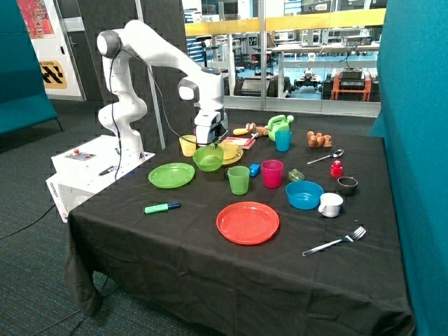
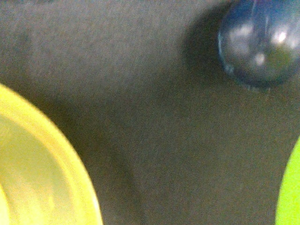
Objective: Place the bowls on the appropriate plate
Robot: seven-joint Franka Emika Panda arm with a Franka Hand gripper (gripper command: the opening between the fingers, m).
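In the outside view my gripper hangs right over the far rim of the lime green bowl, which is between the green plate and the yellow plate. I cannot tell whether the bowl rests on the cloth or is held. The yellow bowl sits on the yellow plate. The wrist view shows black cloth, a lime green edge, a broad yellow rim and a round blue thing; the gripper itself does not show there.
A yellow cup stands behind the green bowl. A green cup, pink cup, blue cup, blue bowl, red plate, marker, fork and toys stand around.
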